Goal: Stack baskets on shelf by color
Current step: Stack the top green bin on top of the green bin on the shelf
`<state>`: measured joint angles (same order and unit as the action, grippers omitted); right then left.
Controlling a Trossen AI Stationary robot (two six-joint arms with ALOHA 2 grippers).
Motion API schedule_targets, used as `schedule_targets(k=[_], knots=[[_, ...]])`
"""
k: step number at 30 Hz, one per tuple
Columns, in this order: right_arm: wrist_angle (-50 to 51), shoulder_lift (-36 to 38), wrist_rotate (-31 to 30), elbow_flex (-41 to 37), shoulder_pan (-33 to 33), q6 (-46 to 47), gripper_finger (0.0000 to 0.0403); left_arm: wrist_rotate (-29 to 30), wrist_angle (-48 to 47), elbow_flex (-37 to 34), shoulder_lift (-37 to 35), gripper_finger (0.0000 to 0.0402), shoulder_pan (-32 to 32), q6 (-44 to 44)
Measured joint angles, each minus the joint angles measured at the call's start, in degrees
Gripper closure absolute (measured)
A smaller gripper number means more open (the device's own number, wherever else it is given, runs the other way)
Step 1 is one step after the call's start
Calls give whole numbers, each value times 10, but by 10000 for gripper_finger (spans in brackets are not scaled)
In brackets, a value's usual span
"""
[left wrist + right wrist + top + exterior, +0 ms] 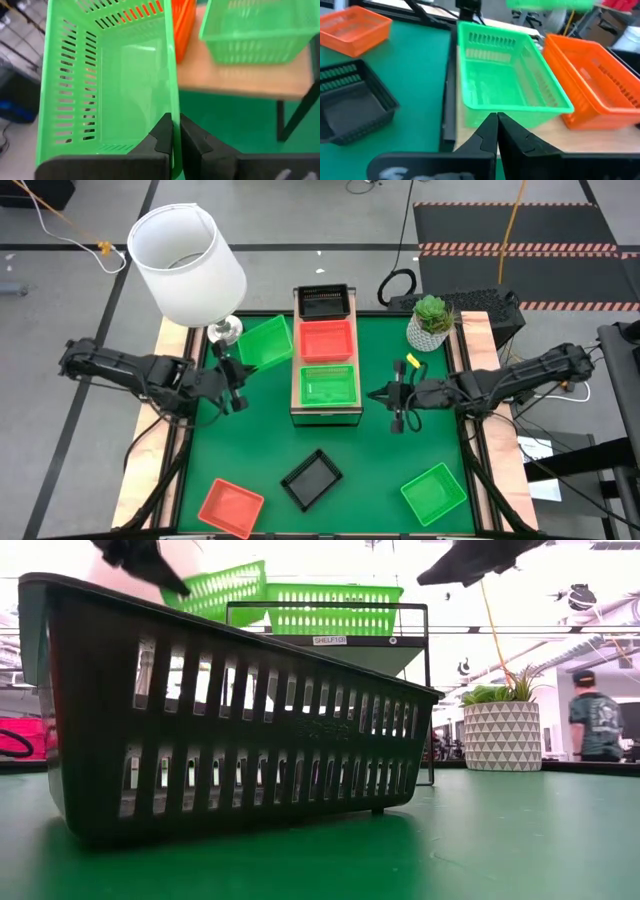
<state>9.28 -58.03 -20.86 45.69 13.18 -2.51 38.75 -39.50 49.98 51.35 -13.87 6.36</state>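
My left gripper (236, 372) is shut on a bright green basket (263, 341), carried just left of the shelf (326, 412). The shelf is a light-wood board. On it stand a black basket (324, 302) at the far end, an orange-red one (326, 340) in the middle and a green one (328, 385) at the near end. My right gripper (392, 396) hovers shut just right of the shelf, beside that green basket (507, 92), touching nothing. An orange-red basket (230, 507), a black one (311, 479) and a green one (433, 492) rest flat on the green mat near the front edge. My left gripper pinches the green basket's side wall (175, 107) near a corner, one finger (161, 134) inside the basket and the other (194, 141) outside. The fingers come from the table's left, roughly level. The basket (215, 590) is lifted clear of the mat and tilted, at about the shelf's height.
A white lamp (187, 260) stands at the far left corner, close above the held basket. A potted plant (432, 320) sits at the far right. Pale wooden planks (150, 450) line both sides of the mat. A person (596, 715) stands in the room behind.
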Motion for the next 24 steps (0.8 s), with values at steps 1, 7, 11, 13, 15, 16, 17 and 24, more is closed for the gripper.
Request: schedule_targets(k=[1, 7, 11, 13, 15, 16, 17, 24], knots=[[0, -1, 0, -1, -5, 0, 399, 8, 1, 7, 0, 387, -8, -2], [-26, -12, 30, -17, -33, 3, 399, 30, 77, 29, 16, 390, -30, -88], [-46, -34, 51, -22, -50, 3, 399, 13, 128, 57, 55, 390, -30, -146], [-50, -43, 64, -22, -57, 3, 399, -7, 125, 79, 82, 394, -30, -160], [-50, -50, 77, -22, -62, 3, 399, -17, 125, 103, 110, 394, -30, -169], [-50, -53, 77, -22, -63, 3, 399, -18, 121, 115, 123, 390, -32, -172], [-51, -54, 77, -22, -65, 3, 399, -21, 121, 127, 136, 387, -34, -176], [-48, -54, 81, -22, -65, 2, 399, -58, 108, 203, 211, 394, -48, -197]])
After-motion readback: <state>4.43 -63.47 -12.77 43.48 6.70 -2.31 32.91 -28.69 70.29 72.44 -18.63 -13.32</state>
